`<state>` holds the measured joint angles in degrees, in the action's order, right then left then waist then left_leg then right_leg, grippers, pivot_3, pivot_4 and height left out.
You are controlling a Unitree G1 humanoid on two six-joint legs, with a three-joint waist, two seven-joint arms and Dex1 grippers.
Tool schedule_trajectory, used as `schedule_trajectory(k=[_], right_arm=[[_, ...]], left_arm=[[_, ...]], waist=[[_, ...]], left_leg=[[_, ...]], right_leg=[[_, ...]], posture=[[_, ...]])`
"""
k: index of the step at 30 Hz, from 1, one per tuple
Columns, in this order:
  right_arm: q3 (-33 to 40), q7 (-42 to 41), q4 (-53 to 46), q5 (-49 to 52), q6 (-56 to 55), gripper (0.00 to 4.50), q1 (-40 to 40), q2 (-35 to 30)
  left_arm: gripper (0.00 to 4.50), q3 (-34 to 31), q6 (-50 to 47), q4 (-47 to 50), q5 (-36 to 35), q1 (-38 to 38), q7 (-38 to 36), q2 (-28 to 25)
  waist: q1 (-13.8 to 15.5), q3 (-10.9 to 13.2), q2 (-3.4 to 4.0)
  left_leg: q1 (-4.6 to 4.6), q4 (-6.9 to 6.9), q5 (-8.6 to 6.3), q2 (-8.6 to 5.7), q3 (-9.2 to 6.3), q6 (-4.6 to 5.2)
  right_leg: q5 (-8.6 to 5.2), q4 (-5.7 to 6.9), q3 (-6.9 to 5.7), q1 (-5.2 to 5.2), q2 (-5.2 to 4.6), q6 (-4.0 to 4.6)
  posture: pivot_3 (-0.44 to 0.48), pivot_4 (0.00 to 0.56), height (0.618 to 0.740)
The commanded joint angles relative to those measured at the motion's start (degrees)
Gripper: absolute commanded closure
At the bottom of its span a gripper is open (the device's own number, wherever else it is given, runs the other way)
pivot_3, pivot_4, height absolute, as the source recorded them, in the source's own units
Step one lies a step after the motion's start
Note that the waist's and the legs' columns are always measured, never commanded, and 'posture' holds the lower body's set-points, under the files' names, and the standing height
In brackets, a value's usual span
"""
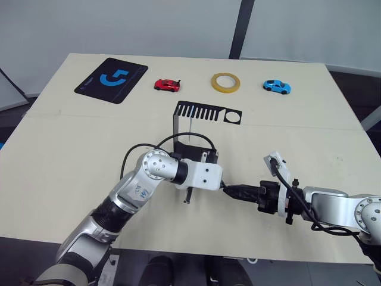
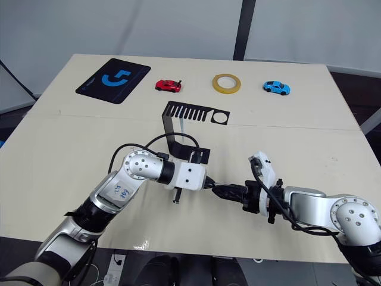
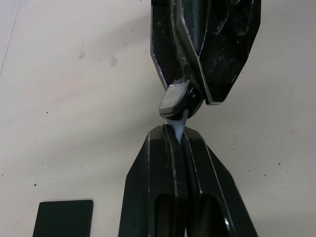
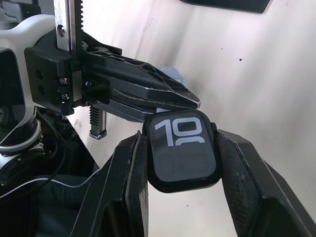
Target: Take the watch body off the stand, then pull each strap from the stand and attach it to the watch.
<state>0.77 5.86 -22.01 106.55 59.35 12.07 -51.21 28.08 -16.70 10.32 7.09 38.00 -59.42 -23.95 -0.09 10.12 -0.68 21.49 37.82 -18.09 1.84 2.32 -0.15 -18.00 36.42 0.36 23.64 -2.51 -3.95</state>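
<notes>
Above the near middle of the pale desk (image 1: 71, 155), the right gripper (image 4: 181, 163) clamps the small black rounded-square watch body (image 4: 181, 150). The left gripper (image 3: 175, 132), fingers closed, pinches a pale grey-blue strap (image 3: 183, 121) against it. The black bent-metal stand (image 1: 205, 113) stands just beyond.

Table layout, grippers meeting in front of the stand

The stand (image 1: 193, 128) is sitting mid-table; behind it a mat (image 1: 111, 79), toy car (image 1: 167, 85), tape roll (image 1: 226, 82) and second car (image 1: 277, 87) are lying left to right (one row), with the watch body (image 4: 183, 150) lying between the right gripper's (image 4: 182, 163) fingers.
</notes>
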Motion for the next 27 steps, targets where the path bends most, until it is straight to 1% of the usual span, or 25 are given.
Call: schedule_trajectory(k=[1, 27], right_arm=[[-0.15, -0.74, -2.68, 2.61, -0.47, 2.85, 0.47, -0.09], [-0.83, -0.65, -1.62, 1.73, -0.31, 2.85, 0.41, -0.26]], left_arm=[[4.5, -0.01, 0.25, 1.29, -0.04, 1.4, 0.69, 0.89], [4.5, -1.18, 0.68, 3.92, -1.27, 0.88, 0.1, -0.56]], waist=[[0.0, 0.0, 0.0], [0.0, 0.0, 0.0]], left_leg=[[0.0, 0.0, 0.0, 0.0, 0.0, 0.0], [0.01, 0.04, -0.01, 0.0, 0.0, 0.01]], right_leg=[[0.0, 0.0, 0.0, 0.0, 0.0, 0.0], [0.0, 0.03, 0.0, 0.0, 0.0, 0.0]], posture=[[0.0, 0.15, 0.74], [0.0, 0.15, 0.74]])
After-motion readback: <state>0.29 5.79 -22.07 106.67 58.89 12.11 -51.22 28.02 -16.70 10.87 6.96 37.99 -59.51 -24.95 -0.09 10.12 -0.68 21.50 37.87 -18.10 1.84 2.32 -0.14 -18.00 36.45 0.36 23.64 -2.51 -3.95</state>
